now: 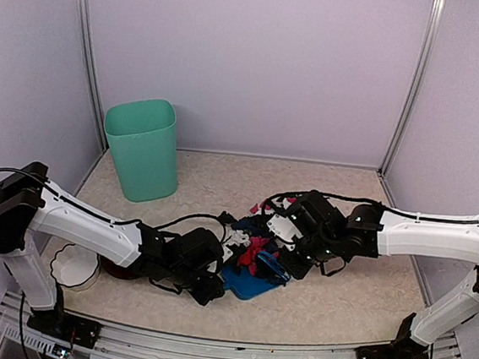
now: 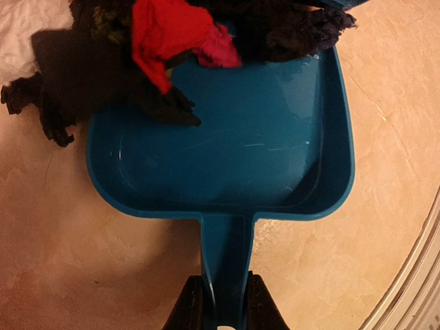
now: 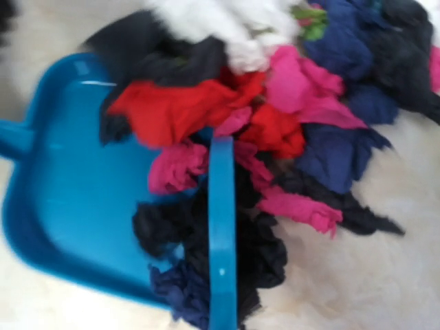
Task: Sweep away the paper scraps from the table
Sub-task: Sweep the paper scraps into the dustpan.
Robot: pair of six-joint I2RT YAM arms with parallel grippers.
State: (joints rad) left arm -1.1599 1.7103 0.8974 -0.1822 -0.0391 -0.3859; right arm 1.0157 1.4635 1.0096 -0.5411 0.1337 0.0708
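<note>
The paper scraps (image 1: 252, 247) lie heaped at the table's (image 1: 355, 305) middle: black, red, pink, white and dark blue bits. My left gripper (image 1: 209, 285) is shut on the handle of the blue dustpan (image 1: 251, 284). In the left wrist view the fingers (image 2: 187, 306) clamp the handle, and red and black scraps (image 2: 172, 31) lie across the dustpan's (image 2: 227, 158) mouth. My right gripper (image 1: 297, 255) is shut on the blue hand brush (image 1: 271, 270). In the right wrist view the brush (image 3: 221, 234) stands among scraps (image 3: 282, 117) at the dustpan's (image 3: 69, 192) edge; my fingers are hidden there.
A green waste bin (image 1: 143, 149) stands at the back left. A white bowl-like dish (image 1: 76, 266) sits by the left arm's base. A few pink scraps (image 1: 258, 207) lie behind the heap. The metal front rail (image 2: 419, 282) runs close to the dustpan.
</note>
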